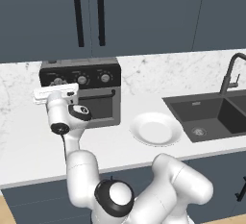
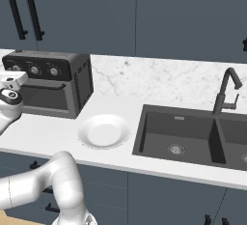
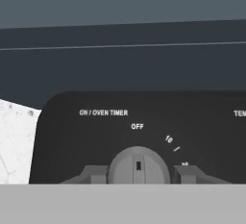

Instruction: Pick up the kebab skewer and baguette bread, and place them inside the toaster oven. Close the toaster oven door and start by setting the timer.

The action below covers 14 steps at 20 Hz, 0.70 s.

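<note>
A dark grey toaster oven stands on a white marble counter, against the marble backsplash and below dark blue-grey wall cabinets. Its black control panel runs across the top front and carries 3 round silver knobs. The toaster oven door, with its dark window and black bar handle, stands upright and closed. The kebab skewer and the baguette bread cannot be made out; whether they lie behind the door's dark glass cannot be told.

The white arm reaches up to the oven's left end, and its hand sits level with the control panel. In the hand view the gripper faces the leftmost knob, the timer knob, labelled "ON / OVEN TIMER". The 2 dark fingertips stand one on each side of the knob, close to its rim, so the pincer straddles the timer knob without pinching it. The knob's marker points straight up at the word "OFF"; the figure 10 is printed further round to the right of it.

On the counter just to the right of the oven, in front of its right corner, lies an empty white plate. Further right of the oven, well apart from it, a dark sink is sunk into the counter, with a black curved faucet rising behind it.
</note>
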Tool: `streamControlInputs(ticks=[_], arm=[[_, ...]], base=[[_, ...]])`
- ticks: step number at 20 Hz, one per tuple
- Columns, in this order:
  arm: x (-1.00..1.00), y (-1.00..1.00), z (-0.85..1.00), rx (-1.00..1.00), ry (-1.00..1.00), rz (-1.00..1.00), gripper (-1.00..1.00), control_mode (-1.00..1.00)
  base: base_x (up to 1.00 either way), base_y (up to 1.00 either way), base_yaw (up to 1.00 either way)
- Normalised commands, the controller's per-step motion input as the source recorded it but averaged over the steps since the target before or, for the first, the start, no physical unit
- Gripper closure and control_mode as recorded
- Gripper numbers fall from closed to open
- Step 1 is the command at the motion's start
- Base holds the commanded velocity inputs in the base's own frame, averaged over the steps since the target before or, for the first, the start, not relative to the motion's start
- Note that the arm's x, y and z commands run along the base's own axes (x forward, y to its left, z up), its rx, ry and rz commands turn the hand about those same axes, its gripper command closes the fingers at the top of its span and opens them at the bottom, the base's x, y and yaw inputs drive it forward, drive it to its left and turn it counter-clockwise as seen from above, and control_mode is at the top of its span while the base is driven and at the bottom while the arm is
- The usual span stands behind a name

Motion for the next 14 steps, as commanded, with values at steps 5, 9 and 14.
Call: streamControlInputs(ticks=[5, 9, 14], arm=[[0.0, -0.05, 0.02, 0.03, 0.0, 0.0, 1.0, -1.0], [0.0, -0.05, 0.03, 0.11, 0.0, -0.03, 1.0, -1.0], [0.0, 0.0, 0.16, 0.19, 0.0, -0.08, 1.0, -1.0]], base=[[0.0, 0.0, 0.0], [0.0, 0.0, 0.0], [0.0, 0.0, 0.0]])
